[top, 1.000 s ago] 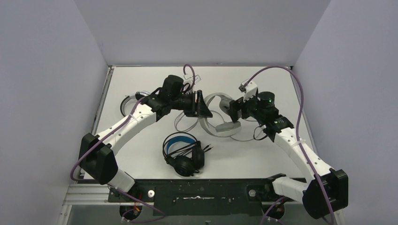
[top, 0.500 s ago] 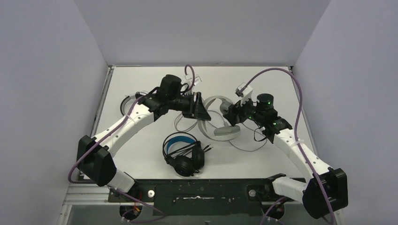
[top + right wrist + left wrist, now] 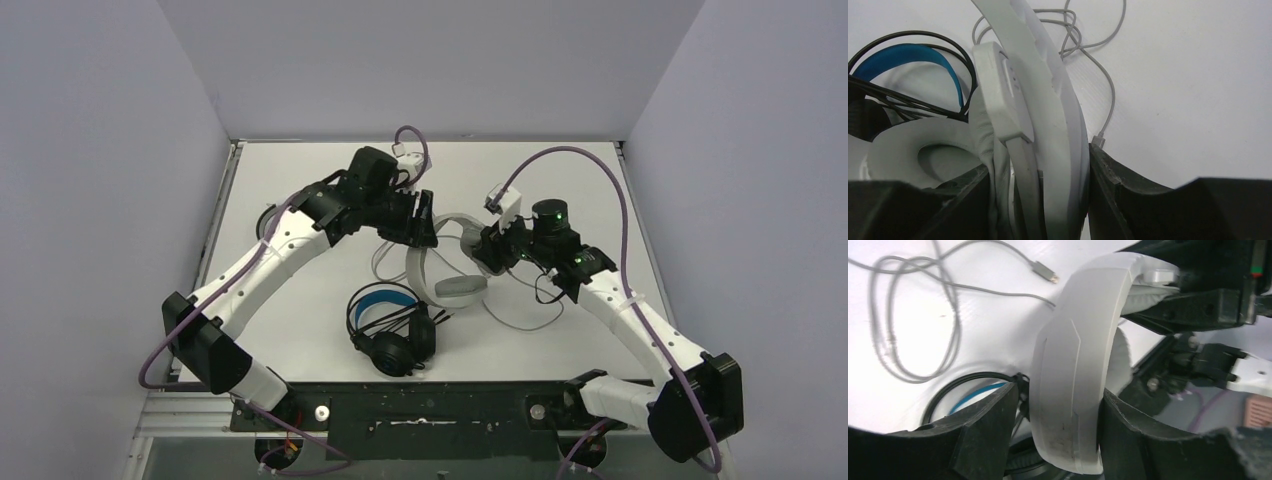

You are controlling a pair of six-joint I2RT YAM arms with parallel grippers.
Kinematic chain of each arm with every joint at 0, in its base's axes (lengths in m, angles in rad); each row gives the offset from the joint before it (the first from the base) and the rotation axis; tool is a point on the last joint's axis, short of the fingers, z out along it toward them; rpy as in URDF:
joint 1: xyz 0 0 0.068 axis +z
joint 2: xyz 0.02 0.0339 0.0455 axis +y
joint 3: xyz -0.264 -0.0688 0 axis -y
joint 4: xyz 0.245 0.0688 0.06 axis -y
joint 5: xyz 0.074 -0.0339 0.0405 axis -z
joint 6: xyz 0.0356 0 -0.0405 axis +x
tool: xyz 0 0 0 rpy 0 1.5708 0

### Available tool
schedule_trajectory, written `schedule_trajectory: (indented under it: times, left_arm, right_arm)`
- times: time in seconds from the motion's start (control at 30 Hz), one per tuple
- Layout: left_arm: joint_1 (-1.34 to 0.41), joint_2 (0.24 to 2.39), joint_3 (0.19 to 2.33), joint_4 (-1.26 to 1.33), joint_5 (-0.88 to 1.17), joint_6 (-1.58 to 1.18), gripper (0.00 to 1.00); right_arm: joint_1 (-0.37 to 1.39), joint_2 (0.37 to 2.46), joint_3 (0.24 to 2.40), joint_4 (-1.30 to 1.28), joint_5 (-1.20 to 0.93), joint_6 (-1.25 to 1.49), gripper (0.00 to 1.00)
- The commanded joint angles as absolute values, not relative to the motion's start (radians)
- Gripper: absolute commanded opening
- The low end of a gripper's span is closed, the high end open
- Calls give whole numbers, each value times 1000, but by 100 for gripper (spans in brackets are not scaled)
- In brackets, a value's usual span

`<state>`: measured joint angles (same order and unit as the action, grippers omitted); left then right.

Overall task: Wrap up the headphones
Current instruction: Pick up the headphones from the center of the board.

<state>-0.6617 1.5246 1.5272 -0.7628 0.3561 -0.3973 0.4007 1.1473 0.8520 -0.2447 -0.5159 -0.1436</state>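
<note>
White headphones (image 3: 460,287) hang tilted between my two grippers above the table's middle. My left gripper (image 3: 425,232) straddles the white headband (image 3: 1073,365): one finger touches it and the other (image 3: 998,410) stands a little off it. My right gripper (image 3: 483,252) is shut on the headband and ear cushion (image 3: 1048,100), both fingers pressing. The pale cable (image 3: 515,318) trails loose on the table, its plug (image 3: 1045,274) free. Black headphones with a blue-lined band (image 3: 392,325) lie in front, cable bunched on them.
Another headset (image 3: 268,218) lies at the left, mostly hidden under my left arm. Grey walls close in the white table (image 3: 300,170) on three sides. The arm bases and a black rail (image 3: 430,405) run along the near edge.
My right gripper has closed onto the white headphones while my left has loosened its hold. Both grippers and the headset shifted left, and the lower ear cup swung left.
</note>
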Motion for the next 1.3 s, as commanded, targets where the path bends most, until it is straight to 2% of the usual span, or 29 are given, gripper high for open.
schedule_trajectory:
  times: [0.0, 0.17, 0.23, 0.47, 0.57, 0.7, 0.8, 0.9, 0.97, 1.0, 1.07, 1.17, 1.27]
  left_arm:
    - [-727, 1541, 1634, -883, 66, -288, 54]
    - [-769, 1580, 1688, -938, -18, -268, 55]
    - [-784, 1589, 1693, -953, -37, -261, 58]
    - [-804, 1617, 1684, -955, -5, -273, 62]
    - [-802, 1621, 1693, -934, 12, -273, 56]
    - [-778, 1653, 1737, -921, 83, -275, 30]
    - [-764, 1659, 1755, -923, 102, -266, 13]
    - [-723, 1639, 1741, -905, 169, -275, 4]
    - [-686, 1614, 1725, -888, 224, -287, 1]
    - [-665, 1592, 1713, -870, 250, -293, 0]
    - [-619, 1552, 1681, -830, 327, -307, 0]
    - [-533, 1494, 1637, -770, 450, -354, 0]
    - [-437, 1444, 1606, -689, 595, -422, 0]
  right_arm:
    - [429, 1114, 936, -261, -456, -168, 27]
    - [438, 1113, 935, -256, -404, -154, 24]
    - [440, 1107, 936, -248, -393, -145, 24]
    - [443, 1089, 942, -241, -368, -132, 26]
    - [451, 1087, 951, -255, -375, -130, 28]
    - [471, 1076, 963, -266, -366, -114, 31]
    - [481, 1072, 996, -300, -347, -82, 41]
    - [482, 1075, 1057, -366, -294, -31, 66]
    - [481, 1082, 1108, -444, -249, 26, 87]
    - [479, 1088, 1143, -488, -239, 54, 93]
    - [476, 1095, 1216, -566, -237, 75, 100]
    - [458, 1100, 1318, -654, -202, 107, 100]
    - [358, 1095, 1382, -716, -184, 138, 100]
